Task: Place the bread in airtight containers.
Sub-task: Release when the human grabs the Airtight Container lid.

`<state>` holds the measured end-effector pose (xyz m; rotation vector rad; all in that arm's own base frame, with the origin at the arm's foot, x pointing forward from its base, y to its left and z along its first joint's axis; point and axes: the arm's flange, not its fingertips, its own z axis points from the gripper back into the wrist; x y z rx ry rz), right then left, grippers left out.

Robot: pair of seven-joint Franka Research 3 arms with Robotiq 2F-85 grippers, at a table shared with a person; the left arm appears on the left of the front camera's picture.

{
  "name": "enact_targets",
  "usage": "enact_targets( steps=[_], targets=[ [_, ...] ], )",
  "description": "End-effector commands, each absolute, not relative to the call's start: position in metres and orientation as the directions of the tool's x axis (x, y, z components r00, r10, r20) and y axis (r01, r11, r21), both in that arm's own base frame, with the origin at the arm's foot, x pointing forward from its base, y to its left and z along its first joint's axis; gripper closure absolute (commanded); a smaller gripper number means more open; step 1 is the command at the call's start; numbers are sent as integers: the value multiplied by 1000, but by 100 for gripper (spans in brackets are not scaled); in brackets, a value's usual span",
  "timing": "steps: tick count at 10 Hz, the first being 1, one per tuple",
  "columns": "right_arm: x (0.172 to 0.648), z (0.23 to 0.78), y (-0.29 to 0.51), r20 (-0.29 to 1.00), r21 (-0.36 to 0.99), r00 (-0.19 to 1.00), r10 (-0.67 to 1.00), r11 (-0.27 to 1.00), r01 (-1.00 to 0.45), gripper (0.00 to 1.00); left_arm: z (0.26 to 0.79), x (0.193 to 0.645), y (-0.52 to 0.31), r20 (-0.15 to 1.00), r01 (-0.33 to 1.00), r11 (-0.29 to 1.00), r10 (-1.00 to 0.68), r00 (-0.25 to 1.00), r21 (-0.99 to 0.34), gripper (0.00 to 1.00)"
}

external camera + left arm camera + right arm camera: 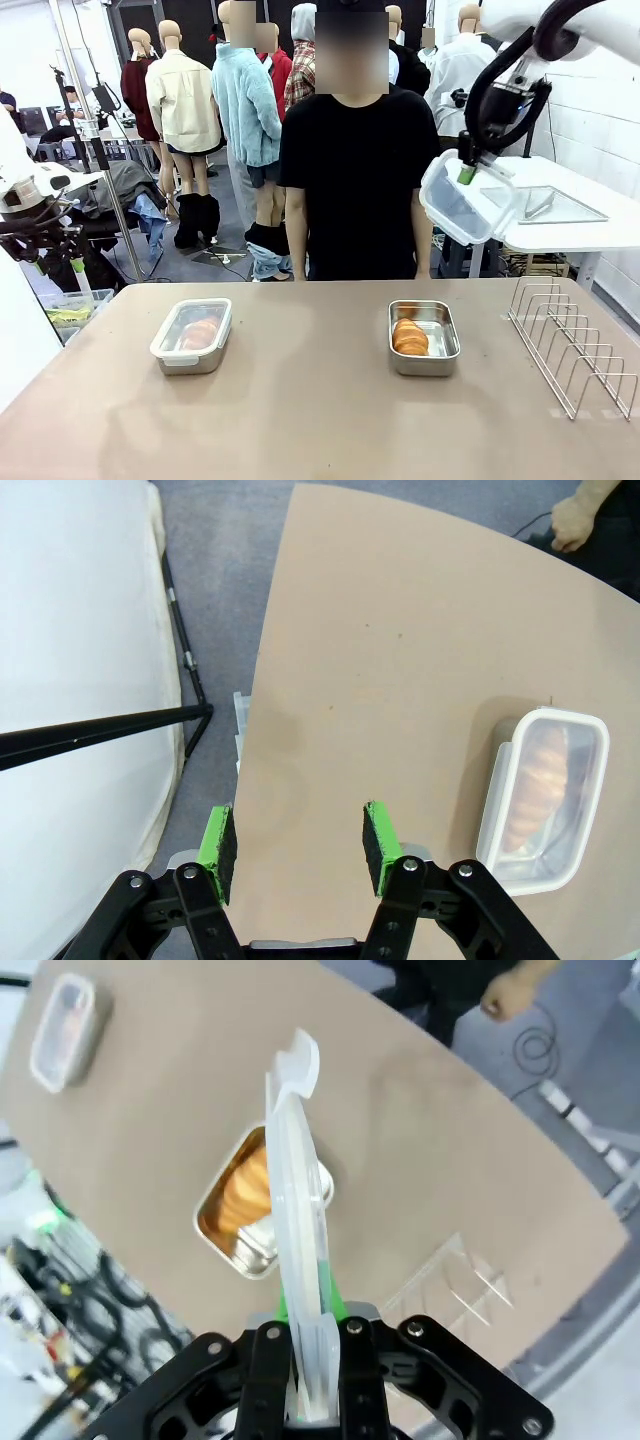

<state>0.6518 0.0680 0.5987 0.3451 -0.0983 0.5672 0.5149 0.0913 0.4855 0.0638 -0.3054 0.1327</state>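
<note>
Currently the right gripper [466, 172], clamped on a clear lid [462, 205], hangs above the open tin [424, 338] w/ bread [409, 337]; left gripper [297, 850] idles apart near the lidded tin [192, 336]; next: lower lid squarely, press shut.

— Where do the two small rounded steel tins sit?

— Both on the flat tan table [310, 410]. The lidded steel tin [191, 336] is on the left with a ridged roll [200, 333] inside. The open steel tin [423, 337] is on the right, holding another ridged roll [409, 337].

— What else?

— A bent wire rack [574, 345] stands far right. The clear plastic lid [465, 198] hangs high above the right tin, in the right gripper [466, 168]. A person in a black shirt [358, 180] stands behind the table.
</note>
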Motion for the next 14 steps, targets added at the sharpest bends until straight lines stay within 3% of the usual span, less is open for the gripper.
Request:
enact_targets(
  steps=[1,5,14],
  targets=[
    [679,604,78,169,339,886,432,819,-464,100,486,515,90,307,-160,985,136,942,56,33],
    [675,579,76,158,339,889,429,822,-457,100,486,515,90,307,-160,985,136,942,56,33],
    [675,579,76,158,339,889,429,822,-457,100,486,515,90,307,-160,985,136,942,56,33]
  ],
)
